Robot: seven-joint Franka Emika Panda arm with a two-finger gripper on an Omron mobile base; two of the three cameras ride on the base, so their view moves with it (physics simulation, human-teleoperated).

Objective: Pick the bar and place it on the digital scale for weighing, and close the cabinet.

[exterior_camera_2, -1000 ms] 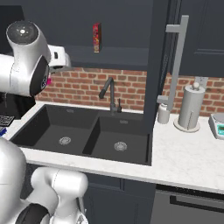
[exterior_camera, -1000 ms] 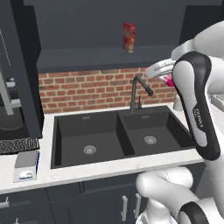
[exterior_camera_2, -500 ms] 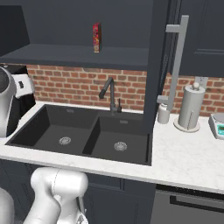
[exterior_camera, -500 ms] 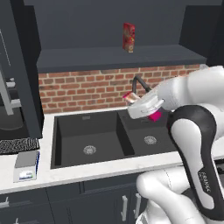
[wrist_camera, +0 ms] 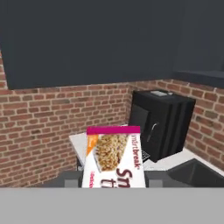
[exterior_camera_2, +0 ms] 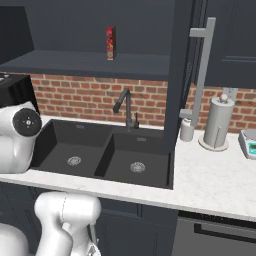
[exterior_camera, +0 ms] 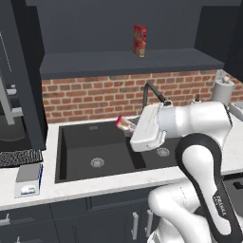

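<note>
Gripper (exterior_camera: 127,126) clamped on the bar (exterior_camera: 123,124), carried in the air above the left basin of the sink (exterior_camera: 76,142). In the hand view the bar (wrist_camera: 114,156) stands straight ahead between the jaws, filling the near field: a flat glossy wrapper, white with a magenta top edge and a printed picture of a grainy cereal slab. The digital scale (exterior_camera: 27,179) sits low on the pale marbled counter (exterior_camera: 71,187), well off to the hand's far side past the sink edge, beside a speckled mat (exterior_camera: 19,157); it is a small boxy thing with a flat top and blue side edge. Step in hand, as I judge it: ferry the bar over to the scale. Best done by keeping the wrapper level, clearing the sink rim, and lowering until the flat face lies square on the top plate before letting go; a thin slick wrapper could slide if dropped from height. Cabinet (exterior_camera: 118,61) above is open, matte dark shelf with a red carton (exterior_camera: 139,40) upright on it.
</note>
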